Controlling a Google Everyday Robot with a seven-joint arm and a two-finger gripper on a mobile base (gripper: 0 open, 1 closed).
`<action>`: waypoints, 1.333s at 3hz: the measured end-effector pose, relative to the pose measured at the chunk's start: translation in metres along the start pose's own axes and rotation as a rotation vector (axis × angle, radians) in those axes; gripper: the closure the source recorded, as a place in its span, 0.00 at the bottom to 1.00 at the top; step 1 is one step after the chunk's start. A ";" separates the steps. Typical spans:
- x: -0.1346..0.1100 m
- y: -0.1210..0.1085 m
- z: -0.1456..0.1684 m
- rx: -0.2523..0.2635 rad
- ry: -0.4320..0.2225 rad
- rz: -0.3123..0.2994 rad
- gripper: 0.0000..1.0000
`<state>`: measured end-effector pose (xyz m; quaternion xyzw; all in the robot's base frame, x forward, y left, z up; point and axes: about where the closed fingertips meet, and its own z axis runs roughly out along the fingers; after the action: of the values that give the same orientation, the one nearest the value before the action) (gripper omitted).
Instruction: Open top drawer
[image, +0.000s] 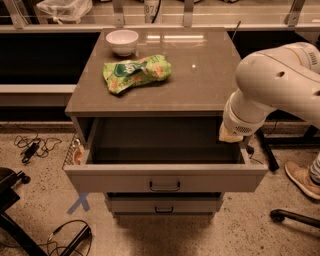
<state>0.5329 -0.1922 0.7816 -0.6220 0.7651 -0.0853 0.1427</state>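
Observation:
The top drawer (165, 182) of the grey-brown cabinet stands pulled far out, its deep plain interior bare. Its small dark bar handle (165, 187) sits at the middle of the front. My gripper (229, 135) hangs at the drawer's right rear corner, just under the counter edge, mostly hidden by the white arm (280, 85). It is off the handle and holds nothing that I can see.
A white bowl (122, 41) and a green chip bag (136, 73) lie on the cabinet top (200, 75). A shut lower drawer (164, 205) sits beneath. Cables (32, 145) and a chair base (10, 200) lie at left. A person's shoe (300, 177) is at right.

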 end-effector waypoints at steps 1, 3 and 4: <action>-0.006 -0.001 0.028 -0.044 -0.016 -0.011 1.00; -0.016 0.000 0.104 -0.151 -0.072 -0.013 1.00; -0.020 0.016 0.125 -0.187 -0.097 -0.008 1.00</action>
<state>0.5625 -0.1638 0.6612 -0.6392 0.7594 0.0160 0.1208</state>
